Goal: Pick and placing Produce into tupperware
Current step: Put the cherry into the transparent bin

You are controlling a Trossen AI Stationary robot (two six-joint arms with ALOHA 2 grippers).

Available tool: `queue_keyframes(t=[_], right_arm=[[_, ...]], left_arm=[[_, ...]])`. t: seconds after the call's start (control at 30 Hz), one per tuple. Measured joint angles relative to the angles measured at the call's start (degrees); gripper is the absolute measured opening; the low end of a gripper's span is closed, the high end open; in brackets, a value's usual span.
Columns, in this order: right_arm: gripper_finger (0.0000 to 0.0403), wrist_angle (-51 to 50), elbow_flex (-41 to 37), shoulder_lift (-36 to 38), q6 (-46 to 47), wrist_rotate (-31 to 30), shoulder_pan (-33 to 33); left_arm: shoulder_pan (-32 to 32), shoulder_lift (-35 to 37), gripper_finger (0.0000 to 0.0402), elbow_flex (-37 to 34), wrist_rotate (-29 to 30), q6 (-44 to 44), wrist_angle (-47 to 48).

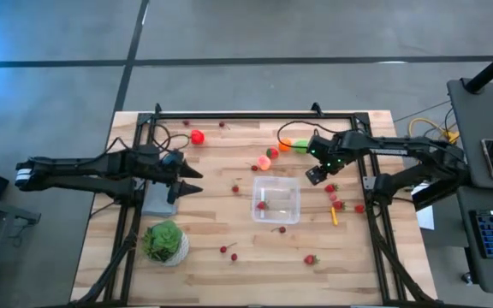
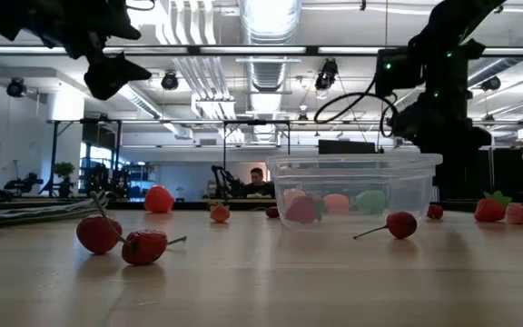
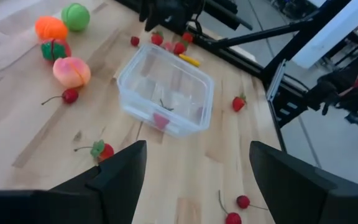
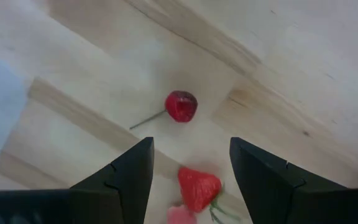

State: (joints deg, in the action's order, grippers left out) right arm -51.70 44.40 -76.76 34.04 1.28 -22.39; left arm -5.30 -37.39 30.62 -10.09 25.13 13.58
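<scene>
The clear tupperware (image 1: 277, 200) (image 3: 166, 90) (image 2: 352, 189) sits mid-table with a small red piece inside. A peach lump (image 1: 264, 161), an orange one (image 1: 286, 144) and a green one (image 1: 300, 145) lie beyond it, and a red one (image 1: 197, 136) lies far left. My right gripper (image 1: 317, 175) (image 4: 189, 146) hangs open just right of the box's far corner. It is above a cherry (image 4: 181, 106) and a strawberry (image 4: 199, 186) and touches neither. My left gripper (image 1: 191, 180) (image 3: 197, 180) is open and held above the table left of the box.
A grey slab (image 1: 156, 202) lies under the left gripper, and a leafy green head in a white bowl (image 1: 164, 242) stands near it. Strawberries (image 1: 339, 204) and a yellow stick (image 1: 334, 216) lie right of the box. Cherries (image 1: 228, 251) (image 2: 121, 238) are scattered toward the near edge. A black frame (image 1: 255, 114) borders the table.
</scene>
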Motion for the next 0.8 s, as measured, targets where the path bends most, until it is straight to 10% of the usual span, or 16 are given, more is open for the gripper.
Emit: queue_keyframes(t=[0.8], right_arm=[[0.0155, 7.7, 0.1, -12.9, 5.4, 0.1, 0.0]], left_arm=[[0.0, 2.1, 0.027, -3.1, 0.0, 1.6, 0.3]])
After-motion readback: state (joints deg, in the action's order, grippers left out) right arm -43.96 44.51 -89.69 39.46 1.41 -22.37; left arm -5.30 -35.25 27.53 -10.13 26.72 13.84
